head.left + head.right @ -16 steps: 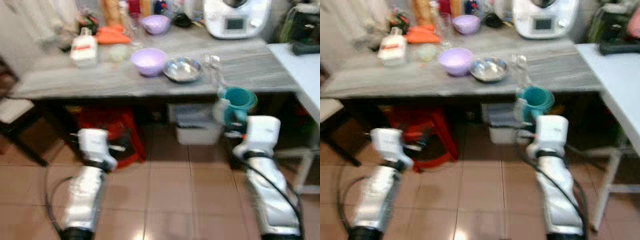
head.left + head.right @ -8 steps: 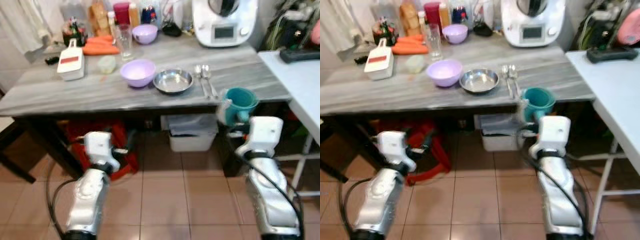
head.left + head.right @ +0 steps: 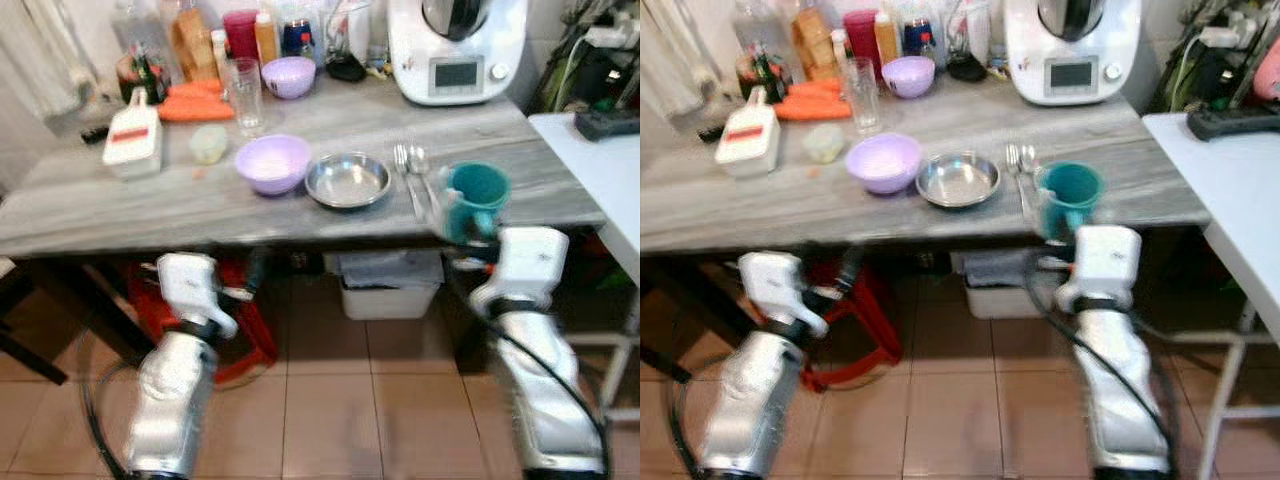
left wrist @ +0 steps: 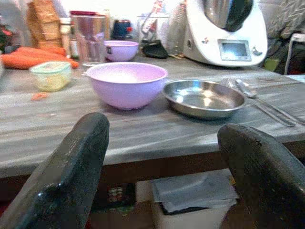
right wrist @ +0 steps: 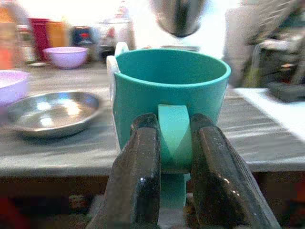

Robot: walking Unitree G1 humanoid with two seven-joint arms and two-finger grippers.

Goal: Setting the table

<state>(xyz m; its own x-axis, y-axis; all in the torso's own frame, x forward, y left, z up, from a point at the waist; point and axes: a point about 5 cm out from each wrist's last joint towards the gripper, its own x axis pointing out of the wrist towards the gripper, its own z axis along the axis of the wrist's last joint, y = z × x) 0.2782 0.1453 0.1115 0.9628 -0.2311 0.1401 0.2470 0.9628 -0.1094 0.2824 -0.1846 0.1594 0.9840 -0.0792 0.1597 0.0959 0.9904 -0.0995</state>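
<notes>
**Now we are holding a teal cup at the table**

Right now we are standing in front of a long grey table (image 3: 90, 215). Our right gripper (image 5: 174, 157) is squeezing the handle of a teal cup (image 5: 167, 90). Its two black fingers (image 5: 138, 171) are pressing on both sides of the handle. We are holding the cup upright at the front edge of the table, near the right end. The cup is not touching the table top.

Just beside the cup, a fork and a spoon (image 3: 412, 178) are lying on the table. Next to them a shiny metal bowl (image 3: 347, 180) is sitting, and next to that a purple bowl (image 3: 272, 162). A clear glass (image 3: 243, 92) is standing farther back. Behind it we are seeing a smaller purple bowl (image 3: 288, 76), some carrots (image 3: 192, 103) and a big white kitchen machine (image 3: 458, 48).

Our left gripper (image 4: 164, 157) is staying low in front of the table edge. Its fingers (image 4: 71, 171) are spread wide apart, and it is holding nothing. Under the table a red stool (image 3: 855, 320) and a white box (image 3: 390, 290) are sitting on the tiled floor (image 3: 350, 420).
</notes>
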